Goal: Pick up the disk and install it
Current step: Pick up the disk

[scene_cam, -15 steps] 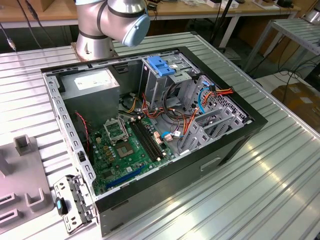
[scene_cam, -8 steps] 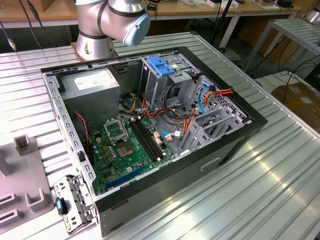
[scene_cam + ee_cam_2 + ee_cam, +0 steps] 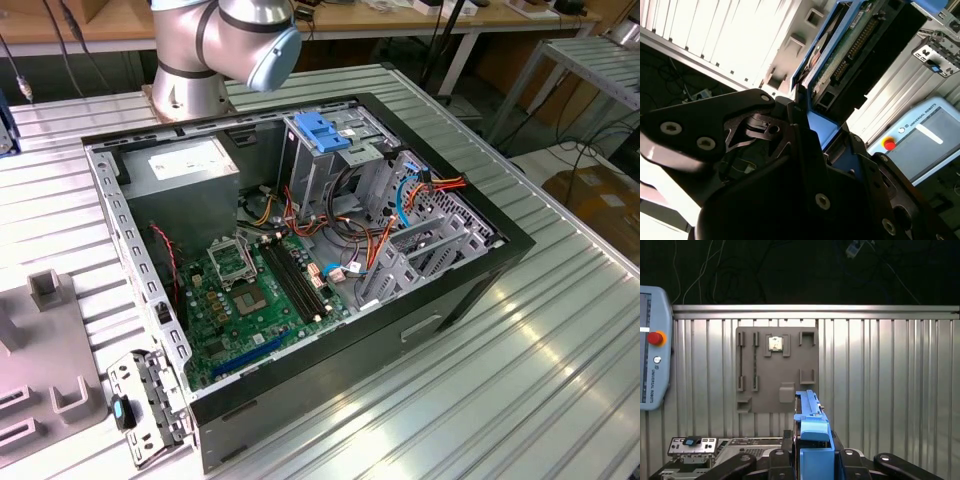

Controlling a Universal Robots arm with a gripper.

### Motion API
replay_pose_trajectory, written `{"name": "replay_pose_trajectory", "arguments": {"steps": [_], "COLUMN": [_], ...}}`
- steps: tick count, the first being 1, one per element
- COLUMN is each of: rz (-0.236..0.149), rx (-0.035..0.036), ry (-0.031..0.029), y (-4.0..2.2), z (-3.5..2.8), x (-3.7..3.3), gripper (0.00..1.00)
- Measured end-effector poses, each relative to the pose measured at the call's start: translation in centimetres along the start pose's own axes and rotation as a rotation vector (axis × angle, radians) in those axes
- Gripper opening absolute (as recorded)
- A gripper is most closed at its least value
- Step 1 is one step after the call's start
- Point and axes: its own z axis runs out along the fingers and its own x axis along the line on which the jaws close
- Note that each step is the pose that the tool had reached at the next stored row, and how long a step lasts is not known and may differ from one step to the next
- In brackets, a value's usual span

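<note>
I am the gripper (image 3: 814, 449), and my jaws are clamped on the disk (image 3: 811, 415) at its bright blue end tab. The disk is flat and black, with blue rails along its edges. In the second wrist view its underside shows a green circuit board. I hold it in the air, over the ribbed metal table (image 3: 890, 380) and the grey fixture plate (image 3: 775, 375).

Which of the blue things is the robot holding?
The black disk with blue rails, clamped in the gripper; the blue latch plate and blue cables sit inside the computer case.
</note>
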Motion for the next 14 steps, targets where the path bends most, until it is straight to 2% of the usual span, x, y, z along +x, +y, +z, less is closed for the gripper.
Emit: {"name": "replay_pose_trajectory", "arguments": {"steps": [14], "rz": [0.0], "rx": [0.0], "ry": [-0.0001], "y": [-1.12], "z": [0.06], "x": [0.25], "gripper": [0.37]}}
